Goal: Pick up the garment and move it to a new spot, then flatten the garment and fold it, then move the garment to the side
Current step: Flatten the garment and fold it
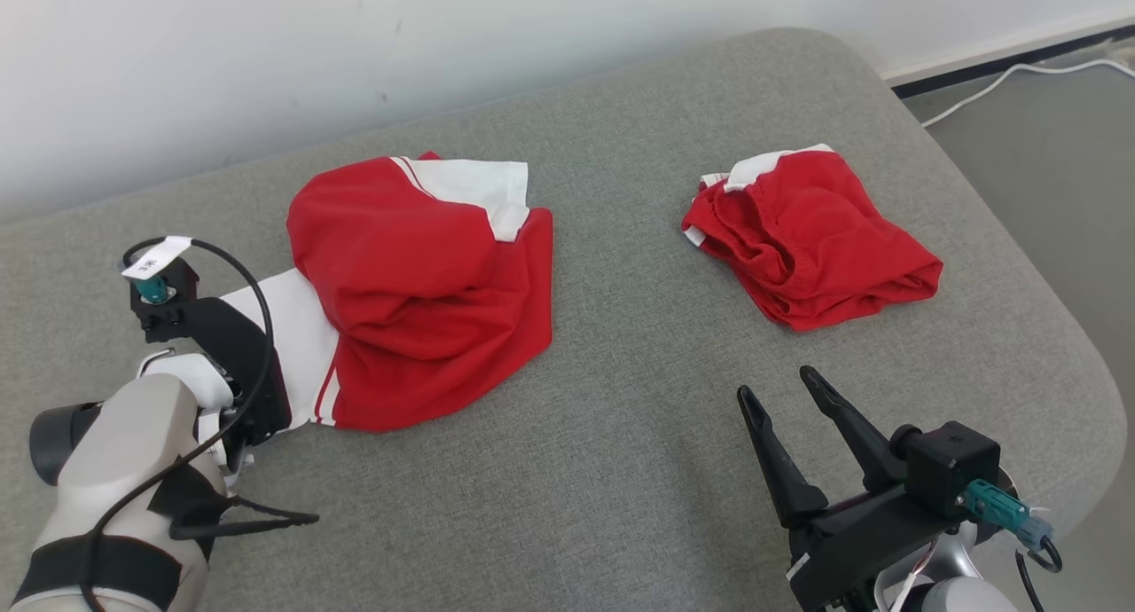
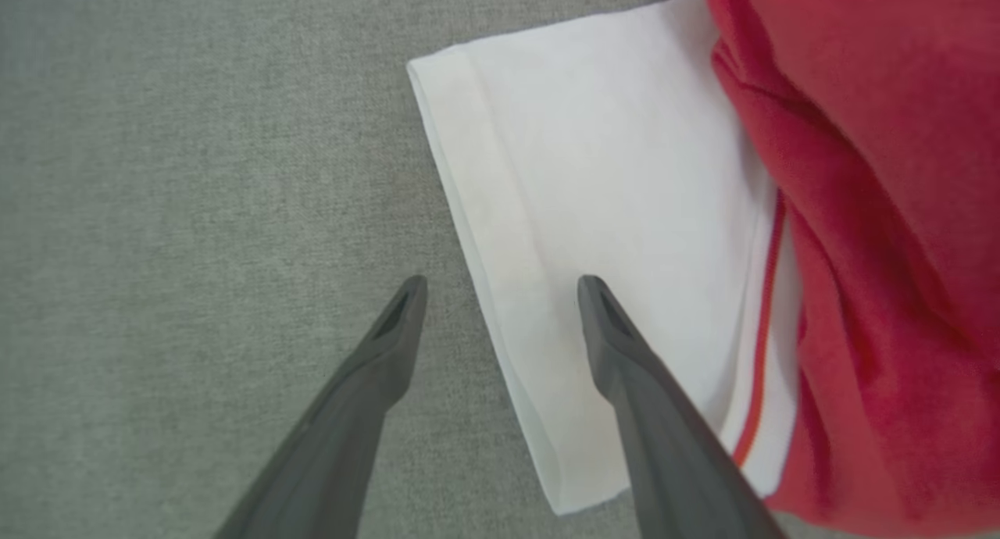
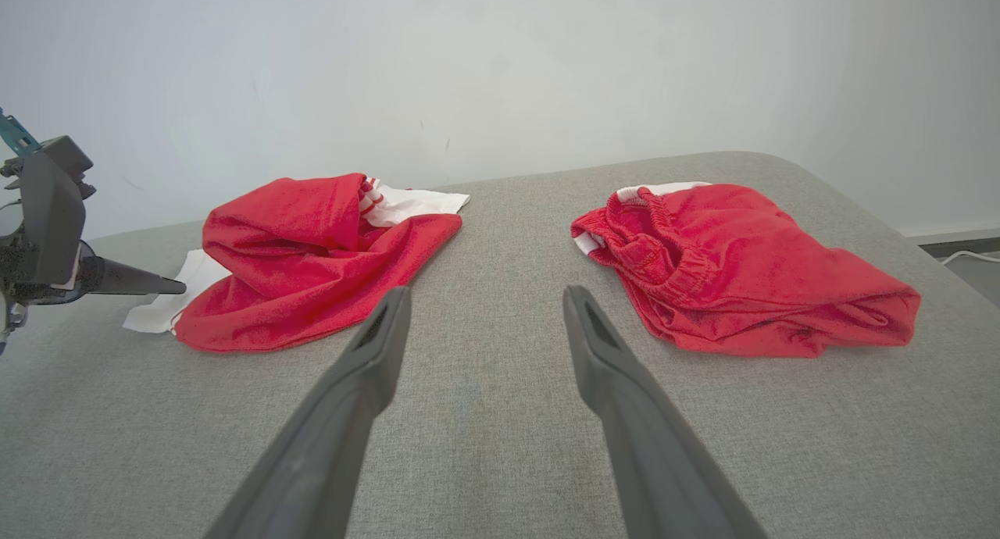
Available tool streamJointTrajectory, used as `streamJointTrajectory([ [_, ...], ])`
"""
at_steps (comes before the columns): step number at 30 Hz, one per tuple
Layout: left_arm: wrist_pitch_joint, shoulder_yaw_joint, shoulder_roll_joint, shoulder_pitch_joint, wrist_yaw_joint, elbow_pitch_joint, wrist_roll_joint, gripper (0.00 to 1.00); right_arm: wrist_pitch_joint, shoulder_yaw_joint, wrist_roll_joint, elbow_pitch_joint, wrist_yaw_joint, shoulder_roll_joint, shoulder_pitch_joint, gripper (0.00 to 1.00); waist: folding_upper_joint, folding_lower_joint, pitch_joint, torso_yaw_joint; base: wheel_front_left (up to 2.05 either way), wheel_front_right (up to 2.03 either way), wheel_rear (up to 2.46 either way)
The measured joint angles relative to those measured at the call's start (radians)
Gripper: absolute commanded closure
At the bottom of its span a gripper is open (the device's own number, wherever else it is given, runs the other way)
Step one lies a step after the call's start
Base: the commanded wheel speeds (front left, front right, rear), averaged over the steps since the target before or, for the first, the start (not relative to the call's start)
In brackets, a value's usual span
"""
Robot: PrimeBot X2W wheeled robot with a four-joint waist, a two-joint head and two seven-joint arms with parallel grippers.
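Charcoal-fingered left gripper [image 2: 500,289]: far left of the cushion, pointing down. The claw is spread wide and empty. One finger hangs over bare upholstery and the other over white cloth, so the pair straddles the sleeve's hemmed edge.
White sleeve [image 2: 609,172]: flat rectangle of soft knit with a thin red stripe near its seam. It sticks out from the garment's left side, under the left gripper.
Red-and-white garment [image 1: 426,302]: by my reckoning the task's piece. A soft jersey top, heaped and doubled over itself left of centre, with a second white sleeve showing at its far edge.
Grey woven cushion [image 1: 621,435]: broad pad with rounded corners that bears everything. A bare strip runs between the two cloth heaps.
Red bundle [image 1: 816,239]: crumpled red cloth with a gathered elastic band and white trim, right of centre and well apart from the garment.
Dark-fingered right gripper [image 1: 777,386]: near front right, low over the cushion. Its claw is wide, holds nothing, and is aimed at the bare strip.
White cable [image 1: 1002,80]: on the floor beyond the cushion's right end.
Stage, as judged: the pick-up has not yet been made.
Risk: closing on the sleeve hem alone takes very little cloth. The heap would hang lopsided and might slip free. The outer finger could snag the weave, or nudge the hem away before the pinch lands.
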Motion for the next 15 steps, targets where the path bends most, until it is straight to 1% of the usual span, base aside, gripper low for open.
streamJointTrajectory([
  [4,0.017,-0.006,-0.002,-0.001,0.0,0.001,0.001,0.0,0.001,-0.004,0.0,-0.007,-0.001,-0.001,-0.001,0.0,0.0,0.0,0.015,-0.001,0.0,0.0,0.0],
  [5,0.021,-0.006,-0.002,-0.002,-0.001,0.001,0.001,0.13,0.002,-0.004,0.0,-0.006,-0.001,-0.001,-0.003,0.0,0.0,0.0,0.018,-0.001,0.0,0.0,0.0],
  [6,0.028,-0.006,-0.002,-0.002,-0.001,0.001,0.002,0.3,0.006,-0.004,0.0,-0.007,-0.001,-0.001,-0.004,0.0,0.0,0.0,0.02,0.0,0.0,0.0,0.0],
  [7,0.031,-0.008,-0.003,-0.004,-0.001,0.0,0.002,0.55,0.008,-0.005,0.0,-0.008,-0.001,-0.001,-0.004,0.0,0.0,0.0,0.021,0.001,0.0,0.0,0.0],
  [8,0.031,-0.008,-0.003,-0.004,-0.001,0.0,0.002,0.72,0.008,-0.004,0.0,-0.008,-0.002,-0.001,-0.005,0.0,-0.0001,0.0,0.023,0.002,0.0,0.0,0.0],
  [9,0.031,-0.009,-0.003,-0.005,-0.005,0.0,0.002,1.0,0.008,-0.003,0.0,-0.008,-0.002,0.0,-0.006,0.0,0.0,0.0,0.024,0.004,0.0,0.0,0.0],
  [12,0.035,-0.011,-0.005,-0.007,-0.009,-0.002,0.002,1.0,0.008,-0.004,0.0,-0.008,-0.003,0.0,-0.006,0.0,0.0,0.0,0.026,0.007,0.0,0.0,0.0],
  [13,0.034,-0.01,-0.016,-0.01,-0.014,-0.009,0.001,1.0,0.008,-0.011,0.0,-0.01,-0.007,-0.001,-0.006,0.0,0.0,0.0,0.027,0.013,0.0,0.0,0.0],
  [15,0.025,-0.001,-0.02,-0.011,-0.017,-0.023,-0.003,1.0,0.008,-0.016,0.0,-0.01,-0.011,-0.001,-0.006,0.0,0.0,0.0,0.028,0.021,0.0,0.0,0.0],
])
